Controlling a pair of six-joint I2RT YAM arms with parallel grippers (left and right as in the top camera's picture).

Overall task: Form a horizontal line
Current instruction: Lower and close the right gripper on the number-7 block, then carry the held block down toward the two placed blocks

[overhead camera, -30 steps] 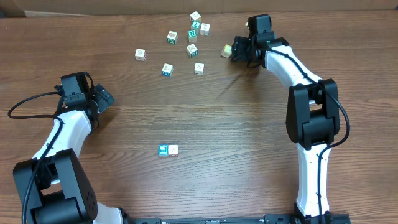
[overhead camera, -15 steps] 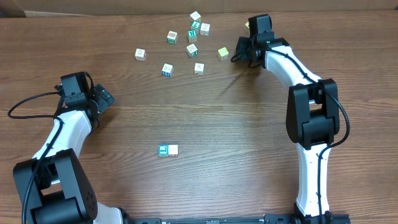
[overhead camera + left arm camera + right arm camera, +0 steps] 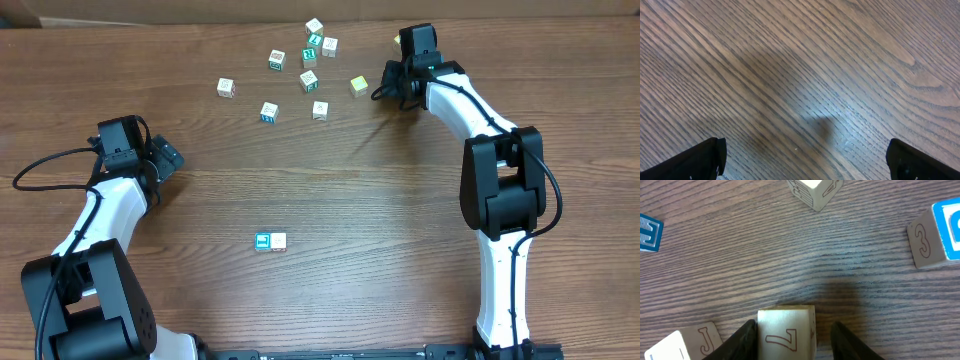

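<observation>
Line (image 3: 271, 241) is sitting low-centre on the table (image 3: 400, 250). It is showing only 2 cubes, a blue-faced one (image 3: 263, 241) touching a white one (image 3: 279, 241), side by side.

Overhead is showing 11 loose cubes scattered near the far edge, well apart from the line. One of them, the cream cube (image 3: 358, 86), is lying just beside the right gripper (image 3: 381, 84).

Right wrist view is adding what overhead can't:
- The cream cube (a "7" outlined on its face) is sitting between the two fingers, jaws parted.
- One finger (image 3: 746, 339) is looking close against it, with a clear gap to the other (image 3: 844, 340), so it is not clamped.
- 4 more cubes are showing here: a "J" cube (image 3: 690, 342) just beside the cream one, a "3" cube (image 3: 932, 232) with a blue face, a blue one (image 3: 649, 232) at the edge and a pale one (image 3: 815, 190) at the top.

Left gripper (image 3: 167, 158) is sitting at the left side, well apart from every cube. Its wrist view is showing only bare wood and 2 fingertips at the lower corners, spread wide and holding nothing.
</observation>
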